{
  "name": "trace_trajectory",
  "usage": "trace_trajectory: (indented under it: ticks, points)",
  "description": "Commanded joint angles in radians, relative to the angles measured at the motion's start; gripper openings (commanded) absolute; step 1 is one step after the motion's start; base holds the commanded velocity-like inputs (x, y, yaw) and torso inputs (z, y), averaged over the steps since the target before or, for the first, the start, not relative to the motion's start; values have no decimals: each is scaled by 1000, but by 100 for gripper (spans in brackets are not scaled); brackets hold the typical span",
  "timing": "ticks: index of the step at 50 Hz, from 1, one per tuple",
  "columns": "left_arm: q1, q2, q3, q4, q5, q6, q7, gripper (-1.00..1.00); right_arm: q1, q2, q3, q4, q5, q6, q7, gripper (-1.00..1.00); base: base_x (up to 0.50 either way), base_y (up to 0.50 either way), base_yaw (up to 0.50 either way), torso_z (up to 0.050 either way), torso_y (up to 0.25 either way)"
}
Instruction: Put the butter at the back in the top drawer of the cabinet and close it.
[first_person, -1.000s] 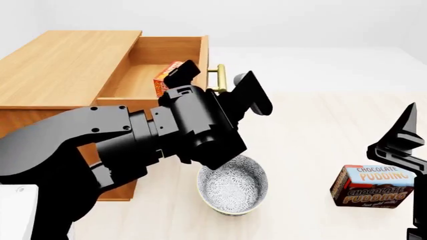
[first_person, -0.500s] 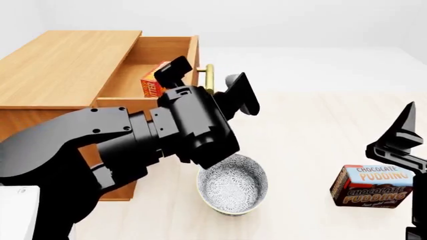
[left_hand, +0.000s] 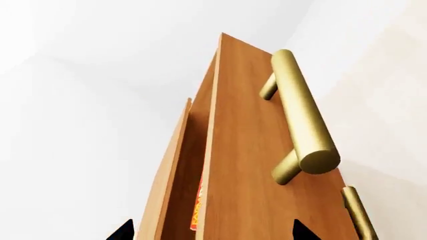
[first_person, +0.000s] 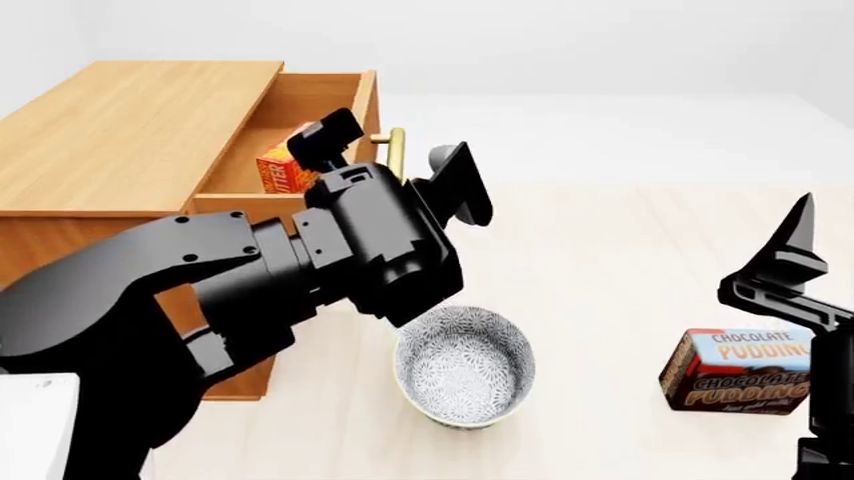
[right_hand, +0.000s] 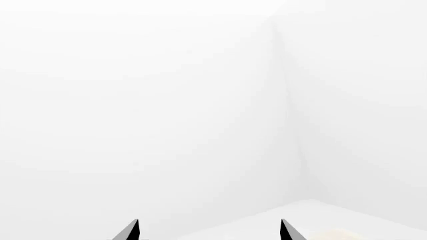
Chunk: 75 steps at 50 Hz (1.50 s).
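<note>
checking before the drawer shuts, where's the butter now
In the head view the butter sits inside the partly open top drawer, left of its handle.

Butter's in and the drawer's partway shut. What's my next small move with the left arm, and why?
Probably keep pushing the top drawer front straight into the cabinet. The butter already lies inside, the drawer is only partly in, and the open left gripper sits at the brass handle, fingers apart either side. The right gripper hangs idle above the pudding box.

Butter (first_person: 280, 172) in top drawer (first_person: 327, 100); bowl (first_person: 466, 368) right of cabinet (first_person: 127, 140)
</note>
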Motion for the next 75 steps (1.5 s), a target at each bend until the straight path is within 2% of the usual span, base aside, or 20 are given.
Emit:
trace_trajectory:
  ticks: [1,37,75]
  points:
    - [5,0,26,-91,74,-35,10,100,15,4,-14,3,-1,8,6,100,0,0,0,0,0]
    - [23,0,4,-181,220,-194,24,100,38,13,-29,10,3,16,18,100,0,0,0,0,0]
    - [55,0,-24,-347,455,-238,173,100,98,24,-71,25,2,52,44,100,0,0,0,0,0]
